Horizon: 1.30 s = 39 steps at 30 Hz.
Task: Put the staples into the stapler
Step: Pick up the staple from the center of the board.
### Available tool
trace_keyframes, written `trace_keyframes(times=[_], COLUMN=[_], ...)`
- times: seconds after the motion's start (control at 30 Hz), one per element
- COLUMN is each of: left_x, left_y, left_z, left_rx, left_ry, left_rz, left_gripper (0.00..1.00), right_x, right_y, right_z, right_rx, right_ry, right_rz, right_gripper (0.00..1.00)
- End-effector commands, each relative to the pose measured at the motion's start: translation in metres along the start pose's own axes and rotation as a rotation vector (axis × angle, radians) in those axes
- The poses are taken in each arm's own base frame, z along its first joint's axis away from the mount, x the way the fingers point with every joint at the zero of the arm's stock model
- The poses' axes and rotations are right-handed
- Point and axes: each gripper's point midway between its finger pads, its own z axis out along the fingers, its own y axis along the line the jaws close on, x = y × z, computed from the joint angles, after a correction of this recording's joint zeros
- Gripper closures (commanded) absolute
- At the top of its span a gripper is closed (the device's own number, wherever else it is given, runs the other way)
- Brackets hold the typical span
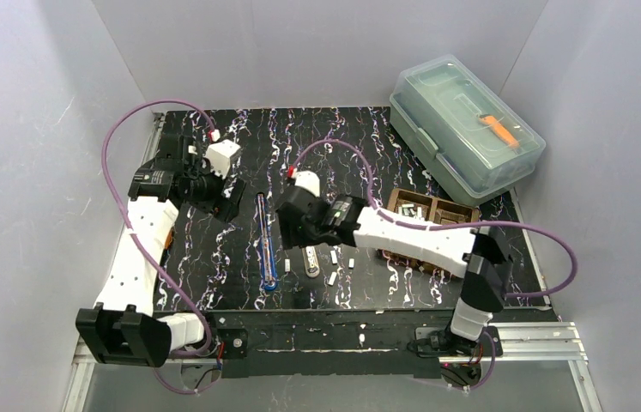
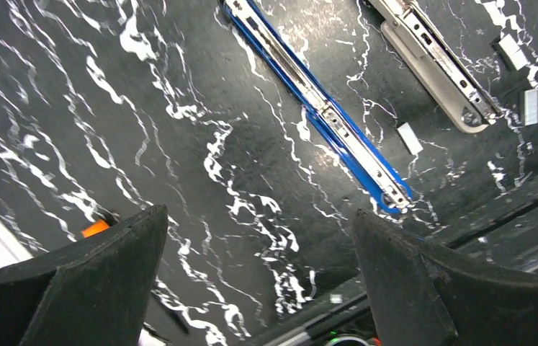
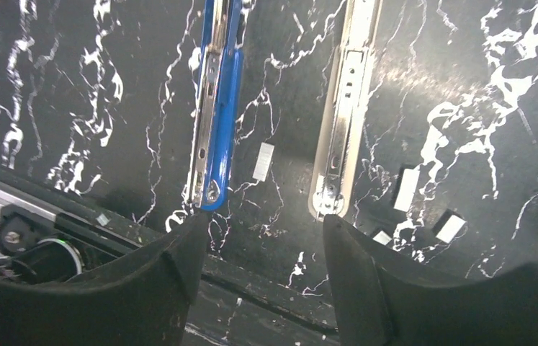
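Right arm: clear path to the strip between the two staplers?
Likely yes: the right gripper hangs open by the strip, nothing between. Blue stapler and grey stapler flank it, so side room is tight.

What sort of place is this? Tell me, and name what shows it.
Probably a robot test cell: plain grey walls box in a black marbled table, left arm and right arm are bolted at its near edge, and an opened blue stapler lies among loose staples.
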Motion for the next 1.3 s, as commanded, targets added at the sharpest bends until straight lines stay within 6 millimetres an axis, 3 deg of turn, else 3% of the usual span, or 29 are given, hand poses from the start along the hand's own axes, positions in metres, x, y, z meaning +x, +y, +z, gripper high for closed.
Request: trace_keyframes(times=[0.0,0.27,0.6,0.8,0.93,1.27], left_x=[0.009,0.022,0.032,0.034,0.046,0.057], left_y=[-0.006,0.017,0.024,0.016,0.011,0.008], left_z=[0.004,0.006,0.016,0.024,0.031,0.033], left_rx=[0.037,-0.017,-0.024,0.025,0.043,0.057], left_ry=[0.017,-0.018,-0.010,-0.004,0.027,0.046], left_rz=[-0.239,-0.401,-0.471,-0.492,-0.472,-0.401], left_gripper=[0.02,0.02,0.02,0.02,0.02,0.02], right_x=[0.003,0.052,0.073,0.084,0.089,0.089], right_y=[0.010,0.014,0.016,0.012,0.009,0.001], right_z=[0.011,0.061,0.101,0.116,0.121,0.130], right_rx=[0.074,0.143,0.161,0.174,0.183,0.195], right_ry=[-0.066,0.008,0.043,0.062,0.071,0.079], right_rz=[-0.001,-0.063,-0.101,-0.113,-0.118,-0.105], right_gripper=[0.34,0.36,0.39,0.45,0.48,0.55])
